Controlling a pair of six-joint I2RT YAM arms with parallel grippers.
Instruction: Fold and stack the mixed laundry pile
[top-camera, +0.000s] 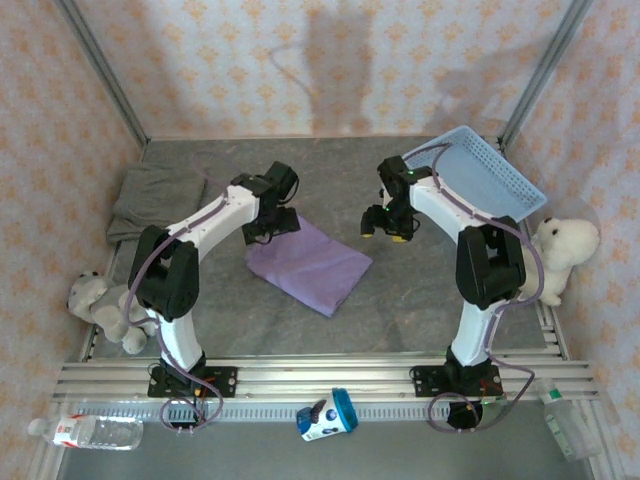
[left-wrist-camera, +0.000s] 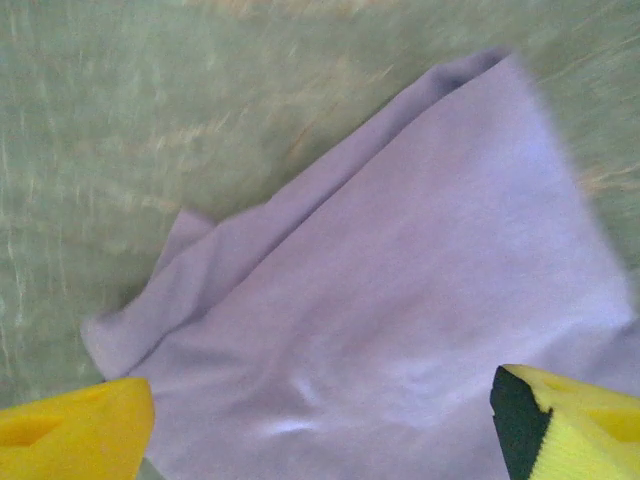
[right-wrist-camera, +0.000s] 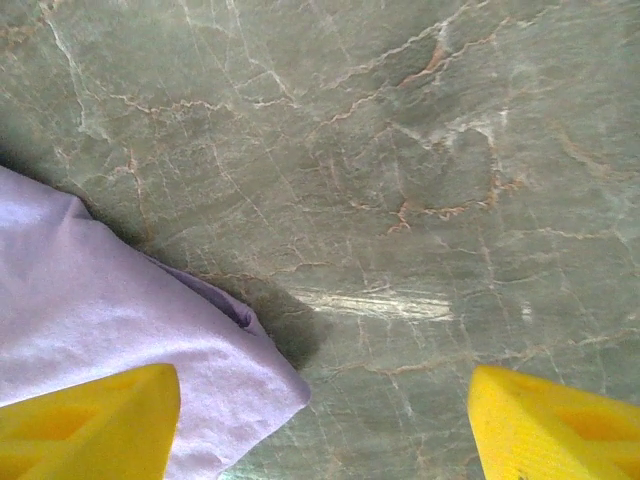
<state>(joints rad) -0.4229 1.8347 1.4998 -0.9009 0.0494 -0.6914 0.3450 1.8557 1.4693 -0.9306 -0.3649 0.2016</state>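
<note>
The folded lavender-purple soft T-shirt lies flat in the middle of the grey-green marbled table. The left gripper hangs over its far left edge, with the yellow fingers wide apart and nothing between them. The right gripper hangs just beside the shirt's right corner, jaws also apart and empty. The plain grey-olive cloth garment rests folded at the far left of the table, well apart from the shirt.

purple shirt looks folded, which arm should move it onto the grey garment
Left, probably. The left gripper hangs open directly over the purple shirt, and the grey garment lies on that arm's side. The right gripper sits over bare table at the shirt's edge.
</note>
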